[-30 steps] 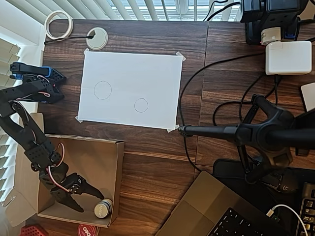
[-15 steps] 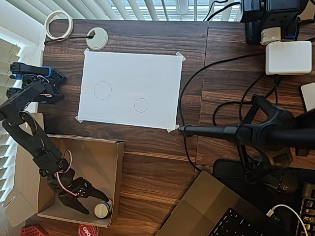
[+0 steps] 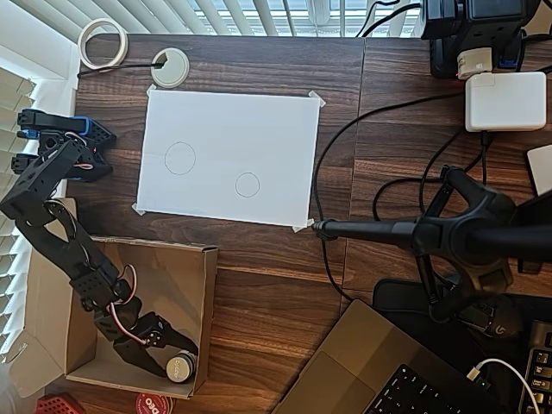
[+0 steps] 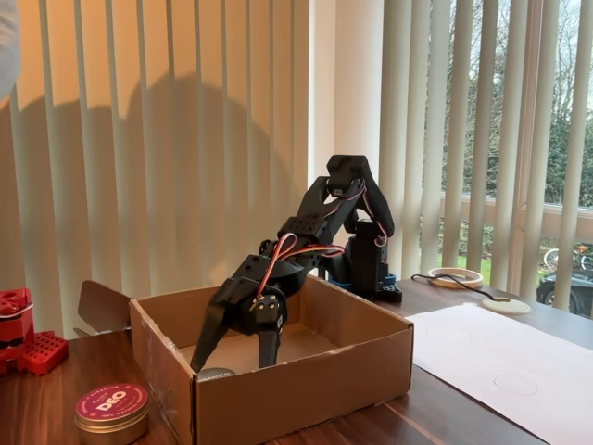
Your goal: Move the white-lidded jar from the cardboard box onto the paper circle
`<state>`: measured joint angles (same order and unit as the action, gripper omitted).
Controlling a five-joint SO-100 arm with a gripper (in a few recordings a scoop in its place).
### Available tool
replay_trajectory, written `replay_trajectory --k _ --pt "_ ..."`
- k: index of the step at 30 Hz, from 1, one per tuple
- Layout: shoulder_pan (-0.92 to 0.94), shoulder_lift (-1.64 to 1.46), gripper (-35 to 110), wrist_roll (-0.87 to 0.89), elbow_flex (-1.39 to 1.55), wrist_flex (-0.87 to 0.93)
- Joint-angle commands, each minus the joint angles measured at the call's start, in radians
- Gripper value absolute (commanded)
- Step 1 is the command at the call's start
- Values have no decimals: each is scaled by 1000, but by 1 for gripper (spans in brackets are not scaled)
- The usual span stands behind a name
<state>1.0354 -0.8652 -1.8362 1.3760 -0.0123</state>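
In the fixed view, the front wall of the cardboard box [image 4: 306,371] is hiding most of the jar [image 4: 215,374]; only a sliver of its pale lid is peeking over the rim. From overhead the jar [image 3: 179,368] is sitting in the box's [image 3: 207,293] lower right corner, and the gripper [image 3: 177,360] is reaching down at it with fingers spread on either side. Whether they are touching it is hard to make out.

The small pencilled circle [image 3: 247,185] is lying empty on a taped-down white sheet [image 3: 259,129], well apart from the box. A dark wooden table [image 3: 259,293] is carrying everything. Vertical blinds [image 4: 167,139] are hanging behind the arm, with daylight coming through.
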Motion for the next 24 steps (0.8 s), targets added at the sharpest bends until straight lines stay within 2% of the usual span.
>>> replay_trajectory --k 1,24 --pt "15 -41 38 -15 -81 -41" --pt "37 52 35 -32 -149 -103"
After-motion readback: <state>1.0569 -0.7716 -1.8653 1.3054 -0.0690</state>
